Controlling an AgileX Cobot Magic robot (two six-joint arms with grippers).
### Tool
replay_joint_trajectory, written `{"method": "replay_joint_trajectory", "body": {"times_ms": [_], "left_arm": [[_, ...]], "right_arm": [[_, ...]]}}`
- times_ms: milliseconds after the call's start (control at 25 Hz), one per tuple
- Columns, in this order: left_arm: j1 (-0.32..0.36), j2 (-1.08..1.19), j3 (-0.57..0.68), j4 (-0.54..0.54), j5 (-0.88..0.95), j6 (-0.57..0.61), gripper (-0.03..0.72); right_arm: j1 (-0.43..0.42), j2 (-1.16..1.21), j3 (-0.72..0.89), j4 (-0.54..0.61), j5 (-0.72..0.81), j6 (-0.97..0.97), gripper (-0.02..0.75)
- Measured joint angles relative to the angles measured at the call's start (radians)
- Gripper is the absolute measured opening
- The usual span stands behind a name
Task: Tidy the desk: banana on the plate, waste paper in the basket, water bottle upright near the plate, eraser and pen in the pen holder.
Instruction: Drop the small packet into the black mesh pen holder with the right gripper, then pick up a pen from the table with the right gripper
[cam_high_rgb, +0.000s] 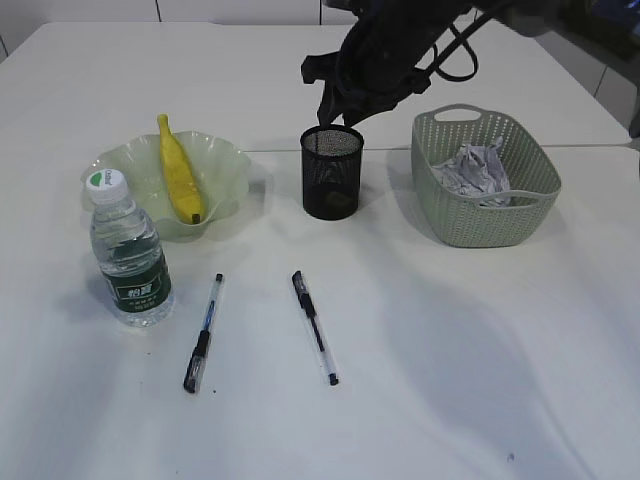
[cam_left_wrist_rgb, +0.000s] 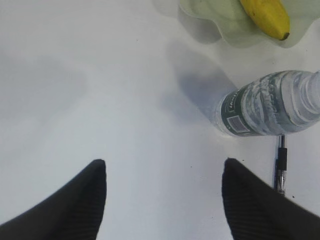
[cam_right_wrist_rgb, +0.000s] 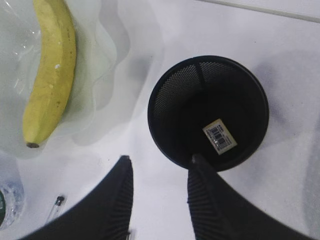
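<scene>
My right gripper (cam_high_rgb: 337, 112) hovers open just above the black mesh pen holder (cam_high_rgb: 332, 172), its fingers empty. Seen from the right wrist, the gripper (cam_right_wrist_rgb: 160, 160) sits over the near rim of the holder (cam_right_wrist_rgb: 175, 90), and an eraser with a barcode label (cam_right_wrist_rgb: 219, 136) lies on the holder's floor. Two pens (cam_high_rgb: 203, 332) (cam_high_rgb: 314, 327) lie on the table in front. The banana (cam_high_rgb: 178, 170) rests on the green plate (cam_high_rgb: 225, 165). The water bottle (cam_high_rgb: 128, 250) stands upright beside it. Crumpled paper (cam_high_rgb: 478, 170) lies in the basket (cam_high_rgb: 500, 225). My left gripper (cam_left_wrist_rgb: 165, 162) is open over bare table, left of the bottle (cam_left_wrist_rgb: 270, 110).
The left arm does not show in the exterior view. A seam between two tabletops runs behind the plate and holder. The left wrist view also catches one pen (cam_left_wrist_rgb: 281, 165) and the banana (cam_left_wrist_rgb: 267, 17).
</scene>
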Motion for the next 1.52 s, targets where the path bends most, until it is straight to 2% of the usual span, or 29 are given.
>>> {"method": "replay_joint_trajectory", "body": {"times_ms": [160, 280, 400, 640, 880, 1080, 1200, 1520], "left_arm": [[0.000, 0.000, 0.000, 0.000, 0.000, 0.000, 0.505], [0.000, 0.000, 0.000, 0.003, 0.000, 0.000, 0.505], [0.000, 0.000, 0.000, 0.006, 0.002, 0.000, 0.505], [0.000, 0.000, 0.000, 0.011, 0.022, 0.000, 0.501], [0.000, 0.000, 0.000, 0.015, 0.039, 0.000, 0.501], [0.000, 0.000, 0.000, 0.015, 0.058, 0.000, 0.500], [0.000, 0.000, 0.000, 0.015, 0.066, 0.000, 0.499], [0.000, 0.000, 0.000, 0.015, 0.062, 0.000, 0.496]], "right_arm": [[0.000, 0.000, -0.108, -0.050, 0.123, 0.055, 0.278], [0.000, 0.000, -0.172, -0.087, 0.141, 0.098, 0.278], [0.010, -0.025, -0.181, -0.108, 0.149, 0.117, 0.278], [0.095, -0.085, -0.163, -0.164, 0.151, 0.144, 0.278], [0.183, -0.151, 0.066, -0.206, 0.151, 0.164, 0.278], [0.202, -0.187, 0.336, -0.215, 0.149, 0.180, 0.278], [0.202, -0.188, 0.437, -0.211, 0.145, 0.206, 0.278], [0.268, -0.169, 0.475, -0.262, 0.136, 0.258, 0.278]]}}
